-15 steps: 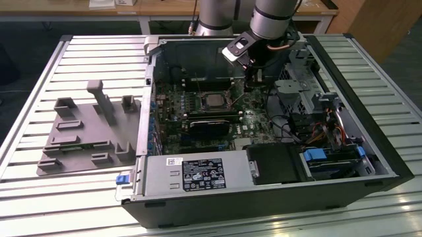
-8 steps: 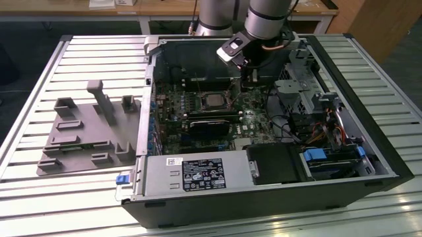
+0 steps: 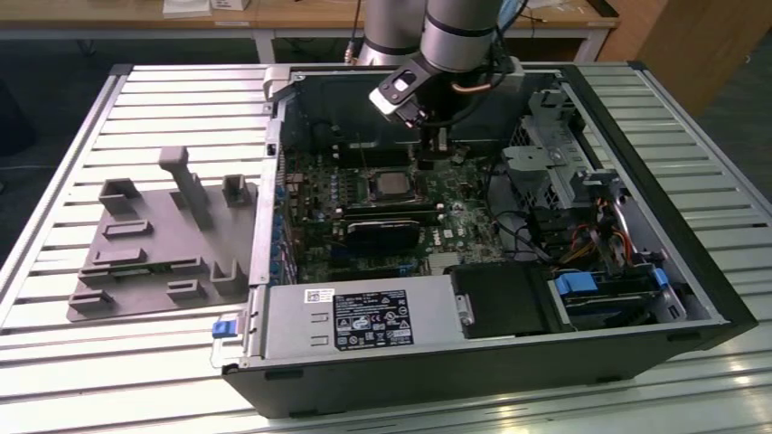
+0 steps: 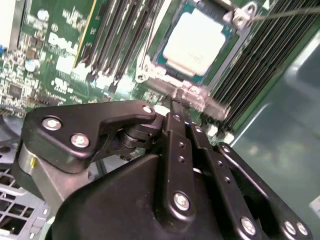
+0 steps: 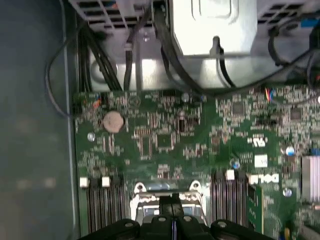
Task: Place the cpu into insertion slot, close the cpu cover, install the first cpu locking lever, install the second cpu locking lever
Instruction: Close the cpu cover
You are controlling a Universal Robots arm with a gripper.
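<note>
While the gripper [image 4: 184, 97] hangs at the edge of the insertion slot [image 4: 170, 74], its fingers [image 4: 176, 145] are pinched together (nothing between them that I can make out). cpu [image 4: 196, 42] lies flat in the slot, silvery top up, square to the rim. A thin wire locking lever [image 4: 285, 14] runs off one corner.

Risk as I see it: the tips are right at the socket rim, so a sideways drag could nudge the chip off its seat or bend contacts underneath. Memory slots [image 4: 125, 40] sit just beside it, and a tilted move could clip those too.
</note>
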